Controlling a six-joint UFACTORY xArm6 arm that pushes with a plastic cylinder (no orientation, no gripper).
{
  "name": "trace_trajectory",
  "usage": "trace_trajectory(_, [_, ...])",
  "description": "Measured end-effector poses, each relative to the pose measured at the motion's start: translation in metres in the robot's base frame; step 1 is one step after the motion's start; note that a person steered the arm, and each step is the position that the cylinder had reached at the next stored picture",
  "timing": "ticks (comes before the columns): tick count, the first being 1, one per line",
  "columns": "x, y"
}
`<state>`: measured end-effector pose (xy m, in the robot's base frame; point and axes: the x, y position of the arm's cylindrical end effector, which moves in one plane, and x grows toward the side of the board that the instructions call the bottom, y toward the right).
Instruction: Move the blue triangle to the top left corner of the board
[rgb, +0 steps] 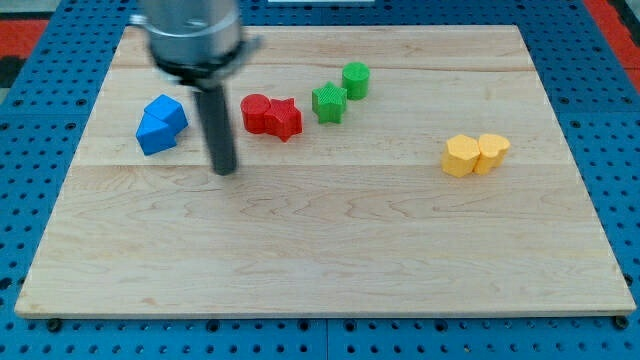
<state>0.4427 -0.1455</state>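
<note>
A pale wooden board (330, 260) lies on a blue pegboard table (40, 130). The arm's dark straight rod comes down from a grey metal collar (195, 40) at the view's top left, and my tip (225, 171) rests on the wood just to the right of, and slightly below, the blue pair. There is no hand here to spread or pinch; the rod ends plainly and touches no block.

The blue triangle block (166, 111) sits in the board's left part, touching a blue cube-like block (155, 134) at its lower left. To the right of the rod, a red round block (256, 112) touches a red star-shaped block (284, 119). Further right a green star-like block (328, 102) lies just beside a green cylinder (355, 80). Well apart, toward the view's right, a yellow hexagonal block (461, 156) touches a yellow heart-shaped block (491, 151).
</note>
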Motion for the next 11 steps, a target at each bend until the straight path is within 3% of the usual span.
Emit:
trace_trajectory(2, [-0.027, -0.09])
trace_trajectory(5, [-0.099, -0.083])
trace_trajectory(6, [-0.094, -0.053])
trace_trajectory(11, [-0.194, -0.094])
